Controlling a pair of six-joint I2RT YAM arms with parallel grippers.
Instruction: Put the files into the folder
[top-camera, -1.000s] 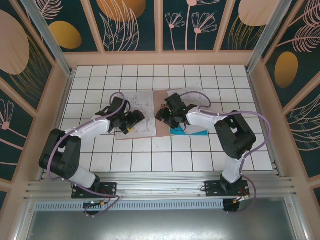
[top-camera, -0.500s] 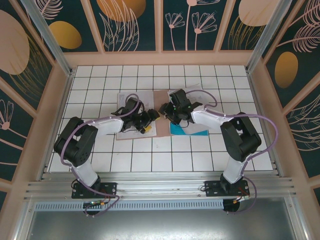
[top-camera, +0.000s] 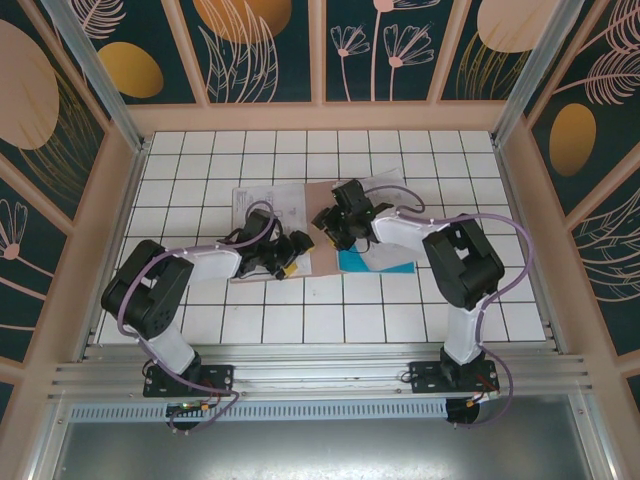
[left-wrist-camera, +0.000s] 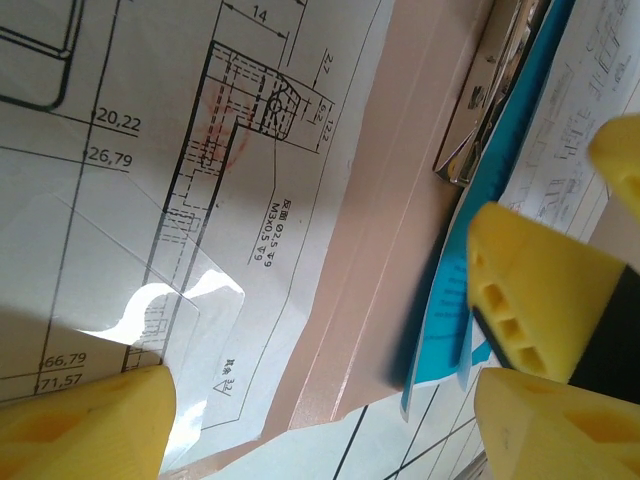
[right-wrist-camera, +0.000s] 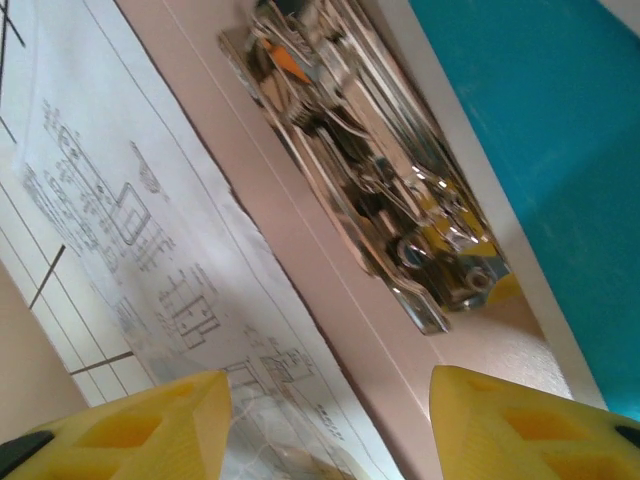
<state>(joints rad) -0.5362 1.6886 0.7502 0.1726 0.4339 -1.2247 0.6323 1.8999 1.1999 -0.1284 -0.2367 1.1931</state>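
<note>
Two robot arms are holding their hands close together over the middle of a white-tiled surface (top-camera: 300, 310), where a pinkish-brown folder (top-camera: 321, 262) is lying flat.

The left hand (top-camera: 297, 248) is hovering over the folder's left half. Its yellow fingers (left-wrist-camera: 80, 425) are spread wide and gripping nothing. Seen from the left wrist, they are standing apart above a white printed sheet (left-wrist-camera: 200, 150) of black line drawings and dimension figures. That sheet is lying on the folder's left part.

The right hand (top-camera: 328, 230) is hanging low over the folder's middle. It is also open and holding nothing. From the right wrist, its two yellow fingers are framing a shiny metal clip (right-wrist-camera: 370, 200) that is sitting on the card.

A cyan-blue sheet (top-camera: 378, 263) is resting on the folder's right part, just beside the clip. A second printed sheet (left-wrist-camera: 590, 60) is lying against the cyan one's far side, and it cannot be told which of the two is on top. A strip of bare card is showing between the clip and the left-hand sheet.

The left wrist view is also catching two more yellow finger pieces near the cyan sheet's edge, blurred and close to the lens.
</note>
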